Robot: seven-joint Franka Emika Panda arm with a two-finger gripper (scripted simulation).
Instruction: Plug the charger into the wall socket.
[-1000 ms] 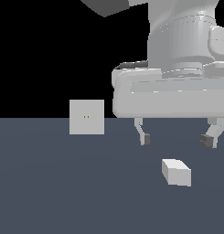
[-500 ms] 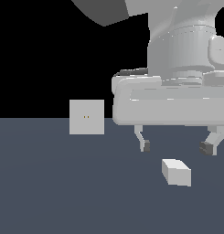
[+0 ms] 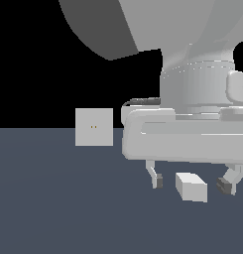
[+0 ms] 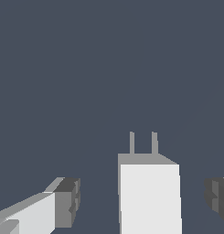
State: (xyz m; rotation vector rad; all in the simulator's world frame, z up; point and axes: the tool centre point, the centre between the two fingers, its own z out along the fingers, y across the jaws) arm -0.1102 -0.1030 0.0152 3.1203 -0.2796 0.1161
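The charger (image 3: pixel 191 187) is a small light-grey block lying on the dark floor. In the wrist view the charger (image 4: pixel 150 194) shows two thin prongs at its far end. My gripper (image 3: pixel 191 182) is open and hangs low, one fingertip on each side of the block, touching neither side. In the wrist view the gripper (image 4: pixel 143 201) has its dark pads (image 4: pixel 67 202) flanking the block with gaps on both sides. The wall socket (image 3: pixel 94 127) is an upright square panel with two tiny orange holes, standing well off toward the exterior view's left.
A flat dark grey floor (image 3: pixel 58 208) stretches all around. The arm's large body (image 3: pixel 192 74) fills the upper right of the exterior view.
The gripper has come down toward the floor, so its fingertips now sit level with the charger on either side. Charger and socket have not moved.
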